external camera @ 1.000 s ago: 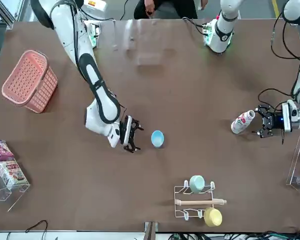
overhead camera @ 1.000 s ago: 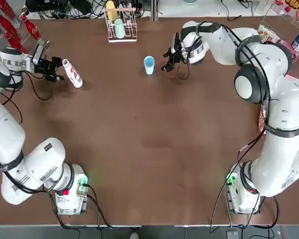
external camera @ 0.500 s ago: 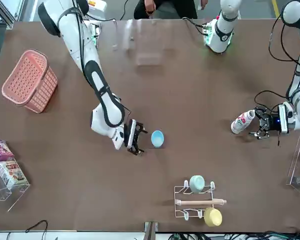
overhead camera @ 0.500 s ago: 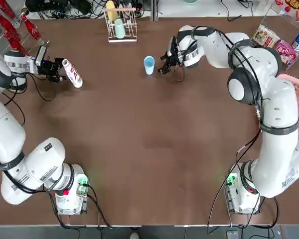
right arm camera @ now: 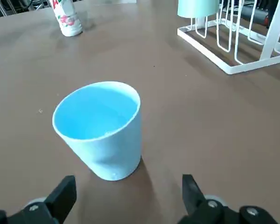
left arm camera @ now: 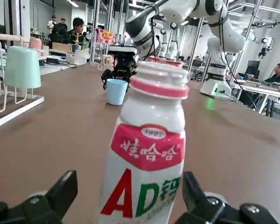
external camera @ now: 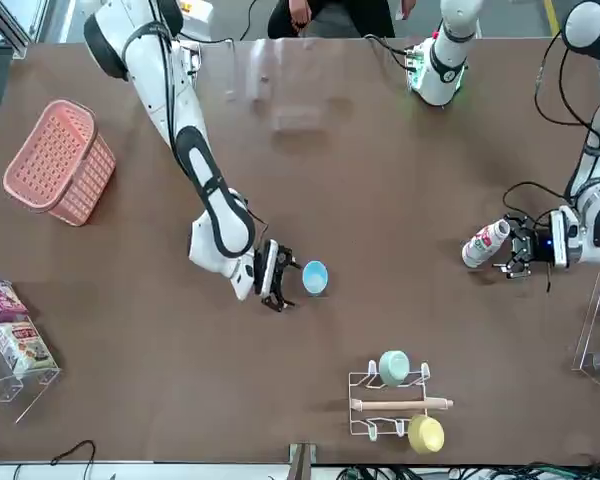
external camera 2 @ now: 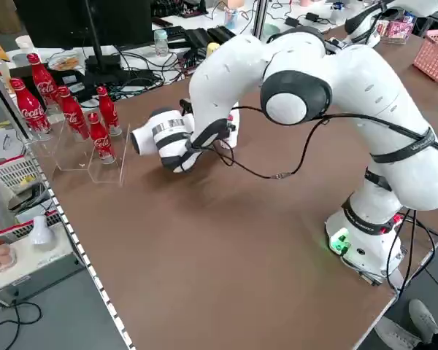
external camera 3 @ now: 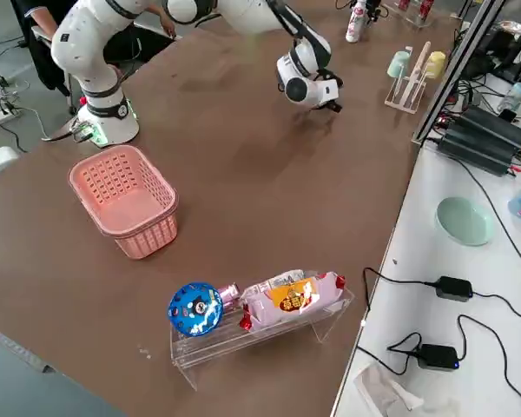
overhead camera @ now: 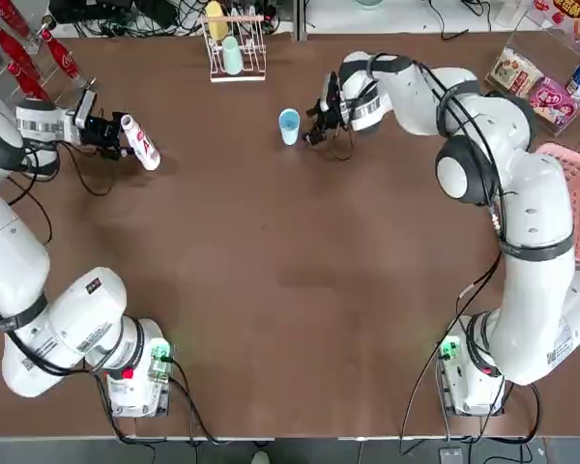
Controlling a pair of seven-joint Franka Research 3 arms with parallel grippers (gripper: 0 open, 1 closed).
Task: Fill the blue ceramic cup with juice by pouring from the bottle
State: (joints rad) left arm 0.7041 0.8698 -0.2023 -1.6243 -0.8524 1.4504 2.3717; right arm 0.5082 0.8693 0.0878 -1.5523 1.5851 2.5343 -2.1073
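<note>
The blue ceramic cup (overhead camera: 289, 126) stands upright and empty at the table's far middle, and shows large in the right wrist view (right arm camera: 102, 130). My right gripper (overhead camera: 312, 124) is open just to the cup's right, with the cup a little beyond its fingertips (right arm camera: 60, 193). The white bottle (overhead camera: 140, 142) with the red label stands at the far left. My left gripper (overhead camera: 114, 134) is open beside it. In the left wrist view the bottle (left arm camera: 149, 158) rises between the two spread fingers, which do not touch it.
A white wire rack (overhead camera: 234, 46) with a mint-green cup and a yellow cup stands behind the blue cup. Red cola bottles (overhead camera: 24, 53) stand in a clear holder at the far left corner. A pink basket (external camera: 60, 160) and a snack holder (external camera 3: 260, 304) sit on my right side.
My right gripper has slid left, closer to the blue cup. My left gripper has moved right toward the bottle, so its fingers now flank it.
</note>
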